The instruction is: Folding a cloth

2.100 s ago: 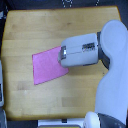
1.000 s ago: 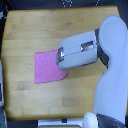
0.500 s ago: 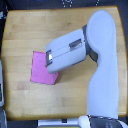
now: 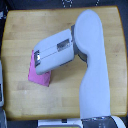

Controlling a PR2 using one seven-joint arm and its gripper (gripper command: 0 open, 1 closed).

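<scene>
Gripper (image 4: 36, 59) sits at the exterior view's left end of the arm, directly over the cloth (image 4: 39, 78); the fingertips are buried under the white housing from this angle, so I can't tell how far the jaws are parted or whether they have any fabric pinched. Gripper body is a boxy, rounded white shell with a grey-and-dark inset panel on top, smooth hard plastic look. It runs diagonally up toward the exterior view's right into a fat, glossy white arm (image 4: 92, 65) that curves down and leaves the frame at the bottom edge. Cloth is thin, flat, plain pink-magenta, no pattern; only part of it shows, a four-sided patch poking out below and to the exterior view's left of the gripper, the rest covered by the housing. Visible edges look straight, corners fairly sharp, lower edge slightly tilted. It lies on the wooden tabletop (image 4: 30, 30), left of centre in the exterior view, well inside the table edges. Tabletop is light tan wood with faint grain, rounded corners, much bigger than the cloth. Image is soft, finer fabric texture isn't readable.
</scene>
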